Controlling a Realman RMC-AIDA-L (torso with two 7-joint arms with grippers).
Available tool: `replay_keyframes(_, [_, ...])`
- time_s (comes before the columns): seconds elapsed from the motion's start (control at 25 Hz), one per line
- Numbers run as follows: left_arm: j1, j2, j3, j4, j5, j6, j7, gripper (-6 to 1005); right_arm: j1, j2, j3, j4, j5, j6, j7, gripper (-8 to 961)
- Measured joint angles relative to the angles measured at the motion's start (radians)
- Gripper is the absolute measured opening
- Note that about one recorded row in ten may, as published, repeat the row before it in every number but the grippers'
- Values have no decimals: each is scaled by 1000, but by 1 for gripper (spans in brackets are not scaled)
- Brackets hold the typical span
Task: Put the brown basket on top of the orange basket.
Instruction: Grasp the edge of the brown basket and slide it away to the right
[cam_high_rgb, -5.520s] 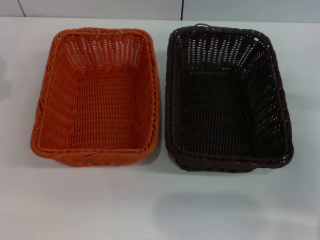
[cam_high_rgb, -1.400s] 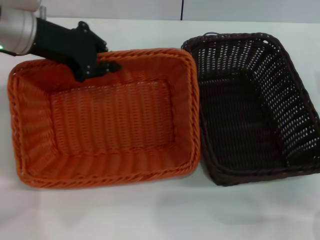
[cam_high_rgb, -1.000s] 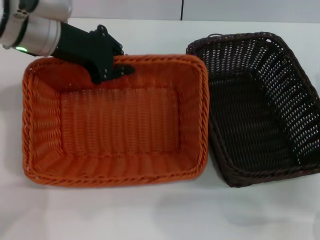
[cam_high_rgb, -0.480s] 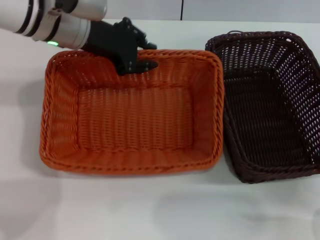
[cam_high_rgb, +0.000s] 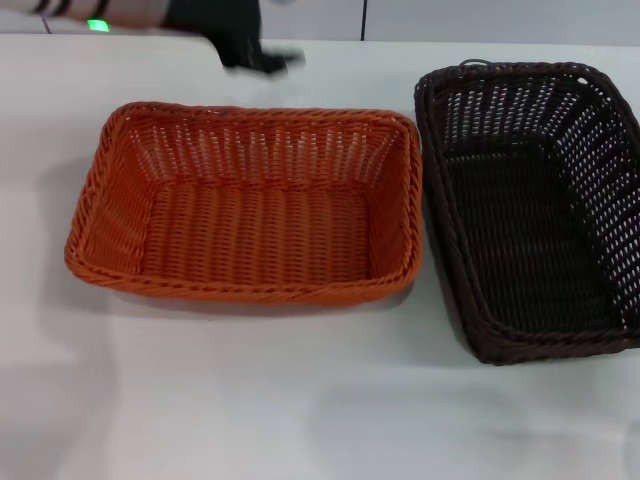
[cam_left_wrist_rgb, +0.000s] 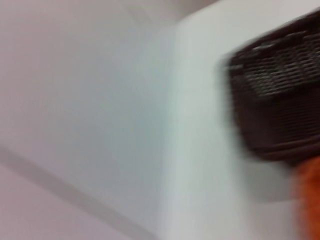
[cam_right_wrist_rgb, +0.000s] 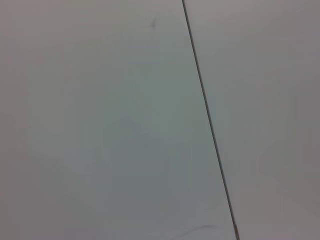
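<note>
The orange basket sits flat on the white table, left of centre in the head view, long side facing me. The brown basket sits right beside it on the right, its rim close to the orange rim and its far right part cut off by the picture edge. My left gripper is blurred, above the table just behind the orange basket's far rim and apart from it. The left wrist view shows the brown basket and a corner of the orange basket. The right gripper is out of view.
A pale wall with a dark vertical seam runs behind the table's far edge. The right wrist view shows only a pale surface with a dark seam. Bare table lies in front of both baskets.
My left gripper has come off the orange basket's far rim and moved back and up. The orange basket, earlier carried rightward and tilted, now rests flat beside the brown one.
</note>
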Motion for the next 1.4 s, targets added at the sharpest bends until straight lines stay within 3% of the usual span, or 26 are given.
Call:
replay_keyframes(0.12, [80, -2, 76, 93, -61, 252, -1, 631, 0, 0, 0, -7, -1, 1, 0, 828])
replay_keyframes(0.16, [118, 0, 124, 120, -99, 396, 4, 645, -2, 0, 0, -8, -1, 2, 0, 828])
replay_keyframes(0.2, [175, 3, 209, 150, -165, 671, 21, 660, -3, 0, 0, -8, -1, 3, 0, 828])
replay_keyframes(0.24, [175, 3, 209, 150, -165, 671, 21, 674, -4, 0, 0, -9, -1, 4, 0, 828])
replay_keyframes(0.36, [238, 5, 346, 165, -217, 1135, 23, 716, -4, 0, 0, -11, -1, 6, 0, 828])
replay_keyframes(0.4, [260, 6, 426, 147, -199, 1435, -34, 730, -2, 0, 0, -15, -1, 6, 0, 828])
replay_keyframes(0.44, [260, 6, 426, 147, -199, 1435, -34, 730, -2, 0, 0, -15, -1, 6, 0, 828])
replay_keyframes(0.52, [285, 6, 487, 104, -120, 1724, -181, 730, 1, 0, -1, -16, -2, 5, 0, 828])
replay_keyframes(0.56, [295, 6, 501, 84, -85, 1806, -240, 730, 3, -1, -4, -16, -3, 6, 0, 828])
replay_keyframes(0.72, [367, 5, 543, -82, 113, 2270, -681, 730, 8, -4, -21, -25, -48, 25, 0, 828])
replay_keyframes(0.8, [414, 6, 545, -164, 182, 2413, -931, 730, 7, -4, -23, -40, -117, 53, 0, 829])
replay_keyframes(0.84, [414, 6, 545, -164, 182, 2413, -931, 730, 5, -4, -24, -50, -161, 71, 0, 829])
replay_keyframes(0.88, [487, 11, 531, -276, 266, 2524, -1310, 730, 2, -3, -24, -59, -204, 90, 0, 829])
replay_keyframes(1.0, [553, 14, 489, -410, 322, 2589, -1660, 730, 0, -3, -24, -114, -327, 132, 0, 829])
replay_keyframes(1.04, [553, 14, 489, -410, 322, 2589, -1660, 730, 5, -4, -25, -141, -353, 130, 0, 829])
replay_keyframes(1.08, [570, 15, 451, -515, 333, 2599, -1815, 730, 15, -8, -24, -176, -376, 110, 0, 829])
replay_keyframes(1.12, [571, 15, 432, -571, 334, 2599, -1861, 730, 28, -14, -21, -212, -405, 71, 0, 829])
replay_keyframes(1.24, [567, 13, 395, -703, 335, 2599, -1883, 730, 82, -48, 10, -354, -488, -154, 0, 828])
replay_keyframes(1.28, [566, 13, 391, -724, 335, 2599, -1877, 730, 106, -68, 38, -431, -500, -285, 0, 828])
replay_keyframes(1.36, [565, 12, 388, -761, 336, 2596, -1866, 730, 152, -89, 121, -568, -503, -570, 0, 828])
replay_keyframes(1.4, [565, 12, 387, -775, 335, 2592, -1862, 730, 202, -94, 221, -668, -511, -849, -3, 828])
